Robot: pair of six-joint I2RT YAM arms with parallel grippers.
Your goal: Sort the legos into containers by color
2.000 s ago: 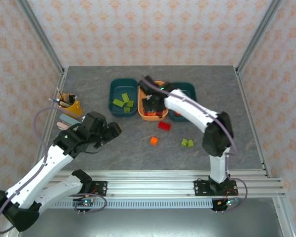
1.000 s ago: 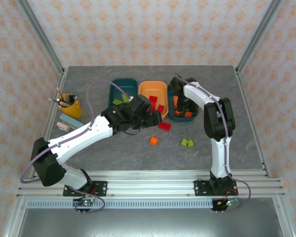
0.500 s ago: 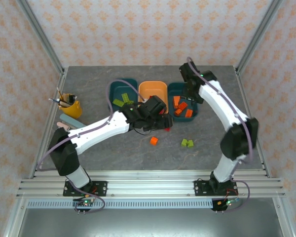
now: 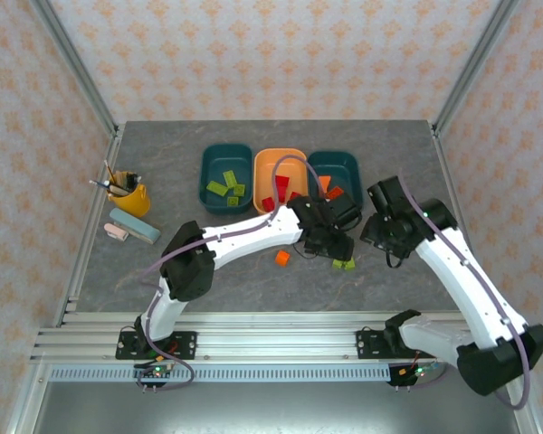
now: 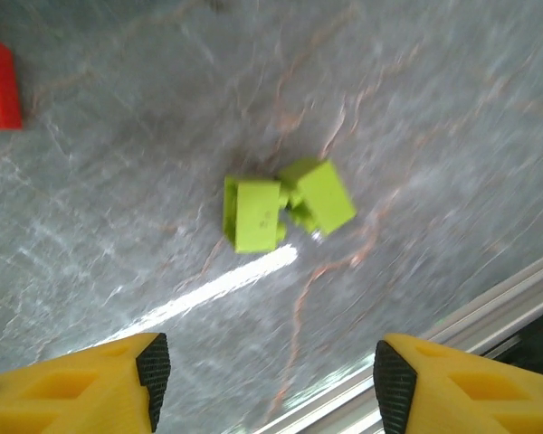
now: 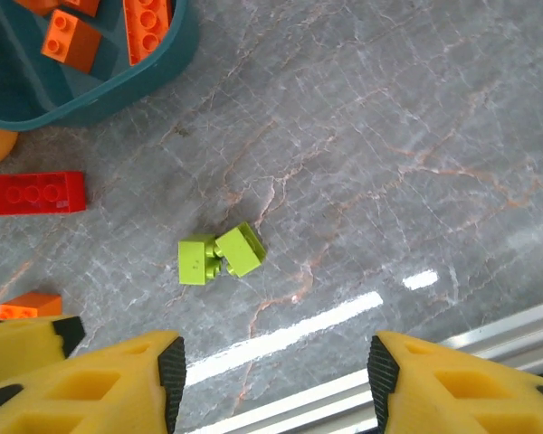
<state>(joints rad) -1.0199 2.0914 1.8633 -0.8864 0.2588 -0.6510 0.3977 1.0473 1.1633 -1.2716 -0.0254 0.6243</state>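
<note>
Two green bricks (image 5: 285,210) lie on the counter (image 4: 434,181) near its front edge, well apart from the trays. They touch at one corner and sit askew to each other, making a lopsided clump, not a neat block. I cannot tell whether they are snapped together or only leaning. Both are small, glossy and lime-olive; one shows a flat side face and the other is turned at an angle. An orange brick (image 4: 281,258) lies loose to their left, and a red brick (image 6: 38,193) lies loose further back, close to the trays.

The left claw (image 5: 271,380) hangs right over the green pair, its jaws wide apart and empty. The right claw (image 6: 276,366) looks down on the same pair from farther off, to the right, and it too is apart and holds nothing.

The left teal tray (image 4: 226,161) holds green bricks, the orange tray (image 4: 285,176) holds red ones, and the right teal tray (image 6: 118,95) holds orange ones. The sort looks mostly done, with these four bricks left loose. The step in hand seems to be the left arm's pickup of the green pair.

The next move calls for lowering the claw and turning the wrist so the jaws close across flat, opposite faces. Because the clump is crooked, a grip that straddles both bricks may slip or flick one away, so taking a single brick squarely looks safer. The load then has to go back past the other two trays to the left teal one, with the right arm kept clear.
</note>
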